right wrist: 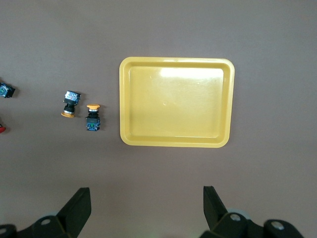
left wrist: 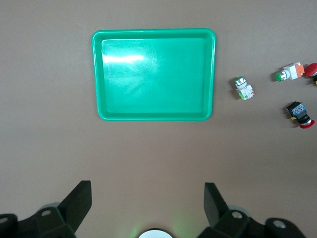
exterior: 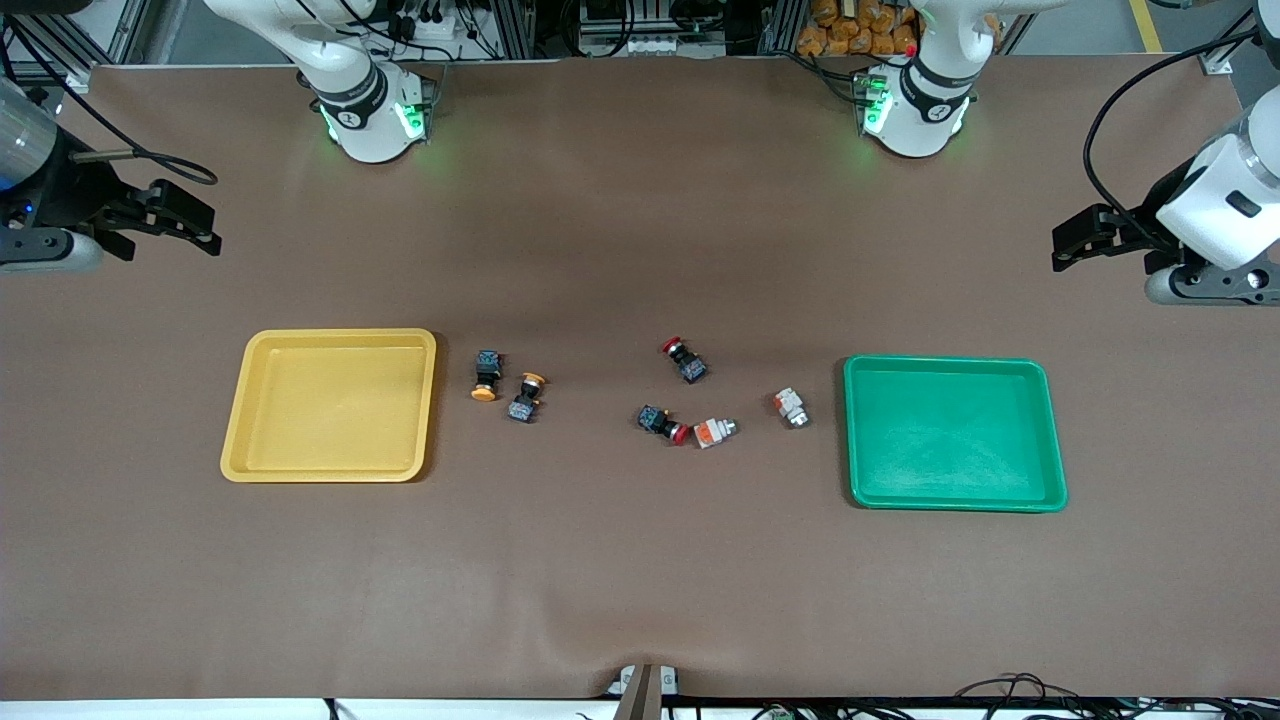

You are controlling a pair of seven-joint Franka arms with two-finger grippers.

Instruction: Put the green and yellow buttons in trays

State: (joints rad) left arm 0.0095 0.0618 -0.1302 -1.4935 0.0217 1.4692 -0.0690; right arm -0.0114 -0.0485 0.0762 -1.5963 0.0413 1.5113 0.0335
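Note:
The mustard yellow tray lies empty toward the right arm's end and also shows in the right wrist view. Two black buttons with orange-yellow caps lie beside it, and also show in the right wrist view. The green tray lies empty toward the left arm's end and also shows in the left wrist view. Two white-bodied buttons lie beside it, and also show in the left wrist view. My right gripper and left gripper hover open and empty over bare mat at their own ends of the table.
Two black buttons with red caps lie at mid-table between the yellow-capped and white-bodied buttons. One red-capped button touches the white button with the orange face. Brown mat covers the table.

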